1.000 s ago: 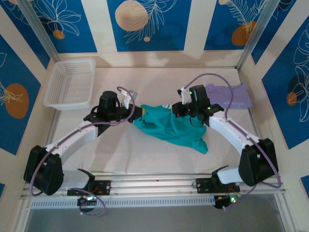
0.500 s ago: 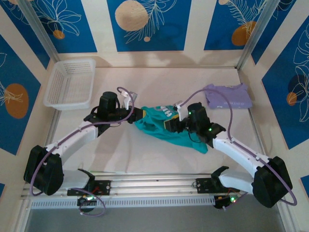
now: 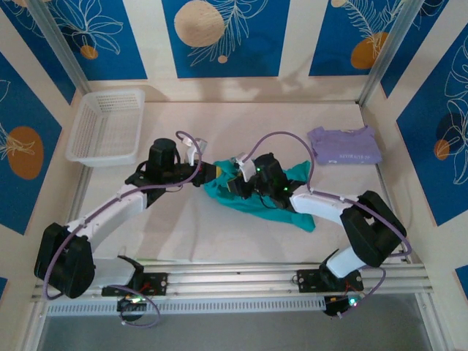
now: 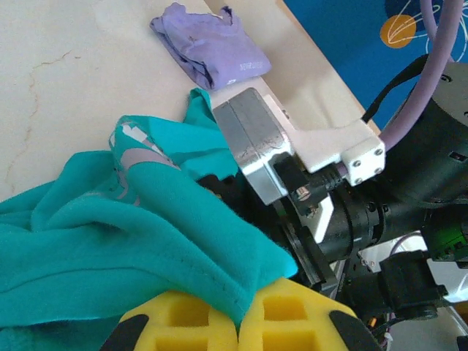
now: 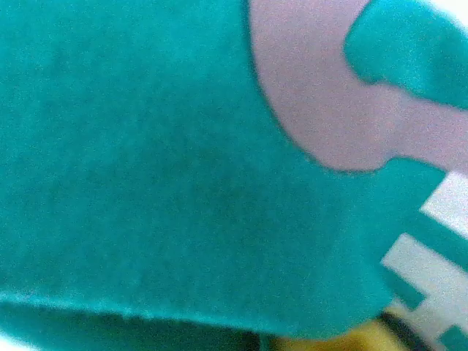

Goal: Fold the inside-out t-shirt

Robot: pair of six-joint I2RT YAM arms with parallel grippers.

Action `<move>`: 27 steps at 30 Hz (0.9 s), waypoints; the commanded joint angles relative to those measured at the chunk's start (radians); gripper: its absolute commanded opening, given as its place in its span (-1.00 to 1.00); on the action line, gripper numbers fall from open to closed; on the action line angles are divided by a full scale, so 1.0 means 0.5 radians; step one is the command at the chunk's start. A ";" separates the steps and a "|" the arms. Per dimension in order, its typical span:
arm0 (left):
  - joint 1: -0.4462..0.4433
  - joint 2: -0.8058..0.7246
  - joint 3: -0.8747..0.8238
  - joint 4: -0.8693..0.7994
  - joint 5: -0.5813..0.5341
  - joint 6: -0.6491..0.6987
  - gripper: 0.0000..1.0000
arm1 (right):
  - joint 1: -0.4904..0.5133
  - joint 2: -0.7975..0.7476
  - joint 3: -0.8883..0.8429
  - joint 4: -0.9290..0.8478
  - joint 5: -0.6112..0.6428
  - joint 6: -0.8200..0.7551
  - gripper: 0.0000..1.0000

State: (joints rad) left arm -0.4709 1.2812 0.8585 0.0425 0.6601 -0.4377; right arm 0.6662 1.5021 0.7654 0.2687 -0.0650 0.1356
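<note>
- t-shirt (image 4: 88,241): teal cloth, soft and matt, with a stitched hem; its print looks smooth and pale.
- folded shirt (image 4: 212,55), upper centre: lavender cloth, matt, wrinkled.
- left gripper (image 4: 238,325) pads, bottom edge: yellow moulded plastic or rubber, matt.
- basket (image 3: 110,93), upper left: white plastic mesh.
- table (image 4: 66,66): pale, matt, with fine cracks.

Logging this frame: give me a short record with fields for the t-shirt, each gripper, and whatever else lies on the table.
t-shirt: teal t-shirt, bunched up between the two arms, not yet folded, pale print partly showing
left gripper: left gripper shut on an edge of the shirt, cloth pinched between its yellow pads
right gripper: right gripper down on the shirt; cannot tell whether open or shut
other items: folded lavender shirt far right; white basket far left
</note>
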 commanded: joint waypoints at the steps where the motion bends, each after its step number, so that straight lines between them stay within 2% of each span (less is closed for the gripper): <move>1: 0.019 -0.070 0.083 -0.123 -0.236 0.063 -1.00 | -0.108 -0.110 0.065 0.066 -0.358 0.060 -1.00; 2: 0.018 -0.076 0.094 -0.157 -0.363 0.085 -1.00 | -0.154 -0.145 0.063 0.034 -0.517 0.107 -1.00; 3: 0.018 -0.077 0.104 -0.186 -0.533 0.117 -1.00 | -0.218 -0.176 0.059 -0.002 -0.789 0.188 -1.00; 6: 0.018 -0.017 0.113 -0.195 -1.017 0.235 -0.99 | -0.340 -0.211 0.065 -0.058 -1.227 0.389 -1.00; 7: 0.018 0.030 0.130 -0.192 -1.141 0.271 -0.95 | -0.368 -0.211 0.065 -0.057 -1.327 0.451 -1.00; 10: 0.016 0.159 0.197 -0.200 -1.295 0.369 -0.77 | -0.422 -0.194 0.091 -0.043 -1.501 0.581 -1.00; 14: 0.001 0.210 0.215 -0.264 -1.366 0.432 -0.32 | -0.483 -0.147 0.147 -0.041 -1.590 0.653 -1.00; 16: -0.044 0.121 0.146 -0.274 -1.433 0.484 -0.10 | -0.509 -0.107 0.175 -0.043 -1.606 0.664 -1.00; 18: -0.116 -0.014 0.057 -0.292 -1.519 0.564 0.04 | -0.529 -0.066 0.211 -0.076 -1.606 0.665 -1.00; 21: -0.265 -0.241 -0.065 -0.316 -1.571 0.666 0.12 | -0.547 -0.018 0.254 -0.114 -1.614 0.658 -1.00; 23: -0.347 -0.338 -0.110 -0.337 -1.511 0.670 0.13 | -0.552 -0.002 0.277 -0.139 -1.603 0.641 -1.00; 25: -0.400 -0.380 -0.145 -0.305 -1.305 0.655 0.06 | -0.556 0.002 0.299 -0.183 -1.572 0.614 -1.00; 27: -0.428 -0.374 -0.166 -0.223 -1.028 0.635 -0.12 | -0.559 0.002 0.304 -0.188 -1.563 0.612 -1.00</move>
State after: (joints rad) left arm -0.6697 1.0893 0.8051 -0.0982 0.0013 -0.1375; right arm 0.3920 1.4967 0.8845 0.2108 -0.8200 0.4488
